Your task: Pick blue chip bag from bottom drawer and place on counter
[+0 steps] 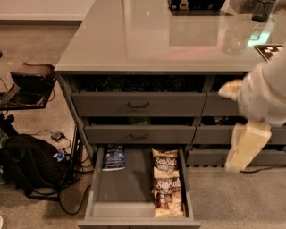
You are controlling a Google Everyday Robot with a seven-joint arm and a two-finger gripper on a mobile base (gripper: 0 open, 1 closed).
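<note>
The blue chip bag (115, 157) lies at the back left of the open bottom drawer (129, 185), partly under the drawer above. The counter (152, 40) is the glossy grey-beige top of the cabinet. My gripper (243, 143), pale cream and blurred, hangs at the right in front of the right-hand drawers. It is well to the right of the bag, outside the drawer and above its level. It holds nothing that I can see.
Two brown-and-cream Sea Salt bags (167, 183) lie along the drawer's right side. Two handled drawers (138, 105) are above it. A black backpack (27, 165), cables and a stool (31, 78) stand at the left. A dark cup (263, 9) stands on the counter's far right.
</note>
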